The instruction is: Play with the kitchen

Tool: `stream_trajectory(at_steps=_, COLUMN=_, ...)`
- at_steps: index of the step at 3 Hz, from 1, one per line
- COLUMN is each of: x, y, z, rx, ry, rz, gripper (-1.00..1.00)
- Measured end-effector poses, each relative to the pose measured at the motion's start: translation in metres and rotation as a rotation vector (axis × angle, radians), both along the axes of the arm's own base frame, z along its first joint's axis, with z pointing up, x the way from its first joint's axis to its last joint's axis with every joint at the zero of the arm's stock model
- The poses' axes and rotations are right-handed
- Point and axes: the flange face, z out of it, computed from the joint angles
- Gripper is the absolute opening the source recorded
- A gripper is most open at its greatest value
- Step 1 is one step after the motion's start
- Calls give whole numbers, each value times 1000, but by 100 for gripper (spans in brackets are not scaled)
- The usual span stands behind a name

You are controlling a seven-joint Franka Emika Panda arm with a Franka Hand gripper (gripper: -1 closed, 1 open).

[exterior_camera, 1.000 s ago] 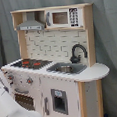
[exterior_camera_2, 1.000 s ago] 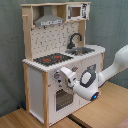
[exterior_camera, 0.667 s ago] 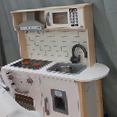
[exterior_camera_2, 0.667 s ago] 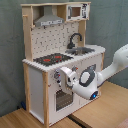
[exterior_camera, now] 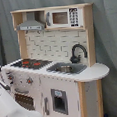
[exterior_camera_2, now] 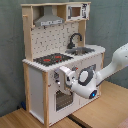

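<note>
While the white, light-wood toy kitchen [exterior_camera_2: 55, 55] has stayed put, the claw [exterior_camera_2: 64, 81] has crept closer to its front panel, beside the knobs [exterior_camera_2: 57, 76]; whether it's open is unclear. Above it sit the glossy black-red stovetop [exterior_camera: 31, 63] and curved black faucet [exterior_camera_2: 75, 39].

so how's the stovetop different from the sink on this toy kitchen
The stovetop is flat and black with red burner rings; the sink is a recessed grey basin. A curved black faucet rises behind the sink; nothing stands on the stovetop. Both sit side by side in the same counter.
</note>
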Motion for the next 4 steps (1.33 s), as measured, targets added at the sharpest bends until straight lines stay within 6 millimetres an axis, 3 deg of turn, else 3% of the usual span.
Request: stream_trajectory(at_steps=4, x=1, y=-1, z=2, rx=-450, ry=-37, rz=-43, gripper=-100)
